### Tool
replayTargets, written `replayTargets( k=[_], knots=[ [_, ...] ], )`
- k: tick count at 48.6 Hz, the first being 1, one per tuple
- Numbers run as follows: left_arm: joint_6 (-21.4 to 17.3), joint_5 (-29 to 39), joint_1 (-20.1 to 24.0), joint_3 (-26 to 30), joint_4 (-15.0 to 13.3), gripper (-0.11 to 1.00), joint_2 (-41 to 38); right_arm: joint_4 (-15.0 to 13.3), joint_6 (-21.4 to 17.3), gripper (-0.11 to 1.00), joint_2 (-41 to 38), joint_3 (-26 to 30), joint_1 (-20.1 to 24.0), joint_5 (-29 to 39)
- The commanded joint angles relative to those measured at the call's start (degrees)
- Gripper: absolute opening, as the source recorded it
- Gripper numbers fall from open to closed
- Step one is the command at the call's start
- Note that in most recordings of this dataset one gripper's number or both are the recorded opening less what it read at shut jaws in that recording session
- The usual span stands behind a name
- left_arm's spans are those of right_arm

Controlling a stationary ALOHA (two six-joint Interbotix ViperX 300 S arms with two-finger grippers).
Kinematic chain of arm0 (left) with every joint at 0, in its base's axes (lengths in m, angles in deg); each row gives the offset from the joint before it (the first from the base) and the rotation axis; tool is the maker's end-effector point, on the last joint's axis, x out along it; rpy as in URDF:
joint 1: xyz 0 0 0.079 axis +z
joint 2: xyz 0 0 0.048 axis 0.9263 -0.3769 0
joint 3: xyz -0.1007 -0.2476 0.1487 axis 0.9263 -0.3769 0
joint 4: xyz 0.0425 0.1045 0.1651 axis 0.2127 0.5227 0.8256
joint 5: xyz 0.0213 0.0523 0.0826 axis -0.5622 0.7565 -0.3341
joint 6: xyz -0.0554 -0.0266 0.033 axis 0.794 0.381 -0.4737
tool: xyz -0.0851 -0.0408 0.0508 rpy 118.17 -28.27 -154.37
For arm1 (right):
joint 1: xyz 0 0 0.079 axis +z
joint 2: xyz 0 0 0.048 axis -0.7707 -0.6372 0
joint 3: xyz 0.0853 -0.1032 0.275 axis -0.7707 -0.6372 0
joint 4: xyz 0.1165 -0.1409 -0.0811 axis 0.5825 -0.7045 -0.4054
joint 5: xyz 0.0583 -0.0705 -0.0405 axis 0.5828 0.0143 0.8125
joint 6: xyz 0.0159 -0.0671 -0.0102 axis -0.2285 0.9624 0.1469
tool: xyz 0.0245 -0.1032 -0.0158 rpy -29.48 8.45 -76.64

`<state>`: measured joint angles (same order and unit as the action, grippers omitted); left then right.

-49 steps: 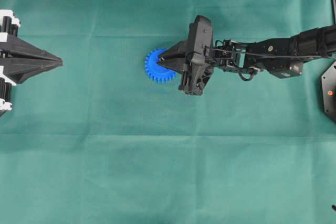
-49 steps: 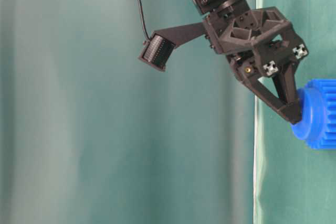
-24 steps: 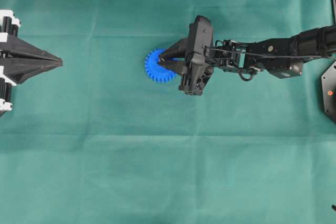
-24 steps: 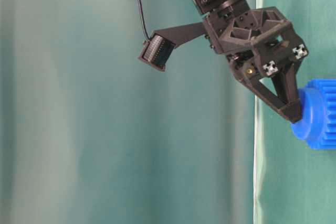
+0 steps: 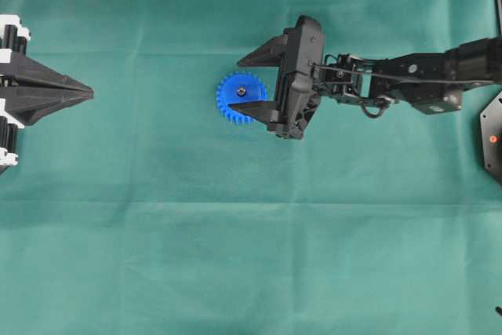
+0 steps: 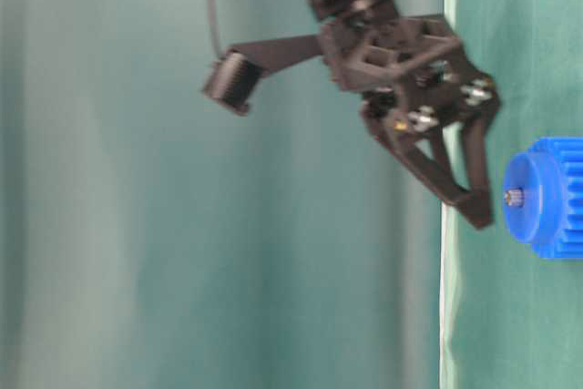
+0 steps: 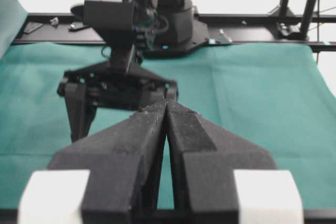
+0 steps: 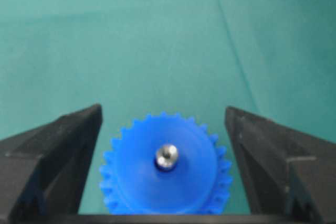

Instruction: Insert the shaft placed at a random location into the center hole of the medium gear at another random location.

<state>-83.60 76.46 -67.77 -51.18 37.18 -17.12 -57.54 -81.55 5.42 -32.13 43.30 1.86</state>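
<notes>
Right gripper (image 5: 251,82) is standing with jaws spread wide, holding nothing, while the shaft (image 8: 166,156) is sitting in the center hole of the medium gear (image 8: 166,174) between its fingers. Backing away straight, without brushing the teeth, is keeping the pin seated.

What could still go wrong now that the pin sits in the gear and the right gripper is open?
1. The right gripper has one finger over the gear rim; pulling away low could nudge the gear.
2. The pin top stands out of the hub, so it may not be fully seated, and a bump might tilt it.
3. The left gripper is shut and far off, so nothing steadies the gear.
</notes>
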Motion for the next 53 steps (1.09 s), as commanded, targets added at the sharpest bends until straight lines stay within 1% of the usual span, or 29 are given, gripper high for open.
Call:
replayTargets(
  k=[1, 12, 28, 36, 53],
  knots=[
    [0.1, -0.2, 0.0, 0.7, 0.1, 0.0, -0.4, -0.2, 0.8, 0.93, 4.1, 0.4, 0.0, 1.0],
    [0.1, -0.1, 0.0, 0.7, 0.1, 0.0, -0.4, -0.6, 1.1, 0.93, 9.1, 0.4, 0.0, 4.2],
    [0.2, -0.1, 0.1, 0.7, 0.1, 0.0, -0.4, -0.6, 1.1, 0.93, 10.4, -1.0, 0.0, 4.7],
    [0.2, -0.2, 0.0, 0.7, 0.1, 0.0, -0.3, -0.4, 1.0, 0.93, 13.4, -4.3, 0.0, 4.5],
    [0.2, -0.1, 0.0, 0.7, 0.1, 0.0, -0.2, -0.3, 0.7, 0.93, 25.0, -14.8, 0.0, 4.7]
  ],
)
